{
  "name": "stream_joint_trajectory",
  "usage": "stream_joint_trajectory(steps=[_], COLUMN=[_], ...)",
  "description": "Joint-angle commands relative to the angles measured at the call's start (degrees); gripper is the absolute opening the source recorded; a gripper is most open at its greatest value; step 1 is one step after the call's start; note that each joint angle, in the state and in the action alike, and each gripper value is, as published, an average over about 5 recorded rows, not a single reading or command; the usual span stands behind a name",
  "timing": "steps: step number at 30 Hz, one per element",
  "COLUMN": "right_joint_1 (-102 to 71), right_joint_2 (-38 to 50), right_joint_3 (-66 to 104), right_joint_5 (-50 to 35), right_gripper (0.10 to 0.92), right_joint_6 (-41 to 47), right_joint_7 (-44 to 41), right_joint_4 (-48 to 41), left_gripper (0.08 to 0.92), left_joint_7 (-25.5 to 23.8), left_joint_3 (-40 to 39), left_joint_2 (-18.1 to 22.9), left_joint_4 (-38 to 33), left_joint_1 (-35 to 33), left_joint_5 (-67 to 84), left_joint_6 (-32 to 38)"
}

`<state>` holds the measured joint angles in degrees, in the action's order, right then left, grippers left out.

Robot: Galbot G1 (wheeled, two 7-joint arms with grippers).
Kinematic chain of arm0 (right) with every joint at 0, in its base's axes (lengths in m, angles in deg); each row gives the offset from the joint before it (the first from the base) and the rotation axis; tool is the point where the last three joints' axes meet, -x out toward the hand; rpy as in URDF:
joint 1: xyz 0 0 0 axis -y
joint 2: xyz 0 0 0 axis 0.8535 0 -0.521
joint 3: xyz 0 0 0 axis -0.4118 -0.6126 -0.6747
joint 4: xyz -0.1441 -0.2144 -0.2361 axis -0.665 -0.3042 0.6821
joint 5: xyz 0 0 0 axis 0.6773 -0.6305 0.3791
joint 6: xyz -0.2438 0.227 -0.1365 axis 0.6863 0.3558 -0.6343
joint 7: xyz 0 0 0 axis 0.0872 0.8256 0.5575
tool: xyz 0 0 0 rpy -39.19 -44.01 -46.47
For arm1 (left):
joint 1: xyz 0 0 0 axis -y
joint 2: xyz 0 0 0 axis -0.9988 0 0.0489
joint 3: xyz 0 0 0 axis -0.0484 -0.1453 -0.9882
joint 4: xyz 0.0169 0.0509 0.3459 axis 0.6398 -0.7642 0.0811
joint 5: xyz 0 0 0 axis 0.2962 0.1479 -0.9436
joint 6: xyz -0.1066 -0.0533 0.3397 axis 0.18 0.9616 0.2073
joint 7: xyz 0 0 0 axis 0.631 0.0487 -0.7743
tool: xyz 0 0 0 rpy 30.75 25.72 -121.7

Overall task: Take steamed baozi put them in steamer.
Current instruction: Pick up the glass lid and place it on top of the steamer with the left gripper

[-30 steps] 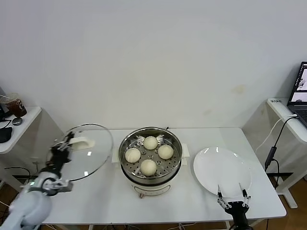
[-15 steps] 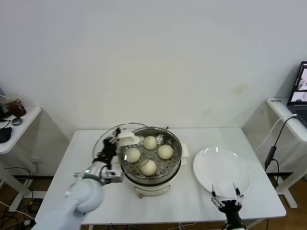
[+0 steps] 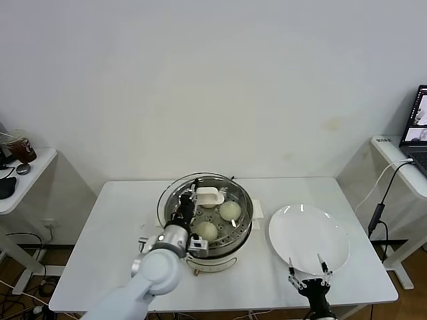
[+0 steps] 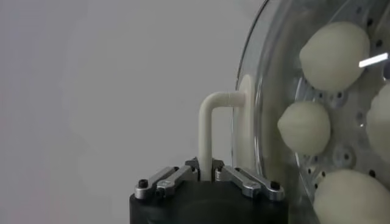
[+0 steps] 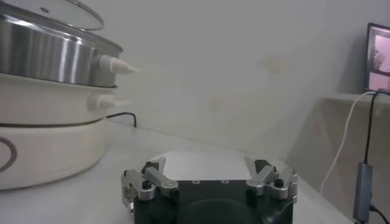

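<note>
On the side table at the far left, a cup [image 3: 24,148] and some dark items lie half cut off by the frame edge. The left arm reaches in from the lower left; its gripper [image 3: 189,208] is clamped on the white handle [image 3: 209,197] of the glass lid [image 3: 175,193], held tilted above the steamer [image 3: 209,224] and overlapping most of it. In the left wrist view the jaws pinch the handle's stem [image 4: 206,137] tightly, and four baozi [image 4: 304,127] show through the glass. From the head, only two baozi are plain: one [image 3: 230,211] toward the right on the perforated tray, one [image 3: 206,231] at the front. The others are hidden behind the gripper, handle and lid. The steamer stands mid-table [image 3: 120,220], its front base partly masked by the arm. Right of it lies the white plate [image 3: 309,239]. At the plate's near edge hangs the right gripper [image 3: 307,276], fingers spread wide, holding nothing; its arm is cut off below. A laptop [image 3: 417,127] is cropped at the far right.
</note>
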<state>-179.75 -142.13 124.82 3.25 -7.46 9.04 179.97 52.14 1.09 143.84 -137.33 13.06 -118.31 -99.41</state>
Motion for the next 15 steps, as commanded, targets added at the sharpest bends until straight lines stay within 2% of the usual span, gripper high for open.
stream_joint_trajectory(steps=[1, 15], right_joint_1=[0.02, -0.22], right_joint_2=[-0.14, 0.02], right_joint_3=[-0.42, -0.52], right_joint_5=[0.55, 0.52], right_gripper=[0.823, 0.823], right_joint_6=[-0.11, -0.09], right_joint_7=[0.10, 0.10], right_joint_4=[-0.18, 0.00], left_gripper=[0.176, 0.176], left_joint_7=[-2.00, -1.83], left_joint_3=[-3.66, -3.30], left_joint_2=[4.03, 5.12], left_joint_4=[2.35, 4.05], left_joint_1=[1.60, 1.26], left_joint_5=[-6.56, -6.77], left_joint_6=[-1.63, -1.38])
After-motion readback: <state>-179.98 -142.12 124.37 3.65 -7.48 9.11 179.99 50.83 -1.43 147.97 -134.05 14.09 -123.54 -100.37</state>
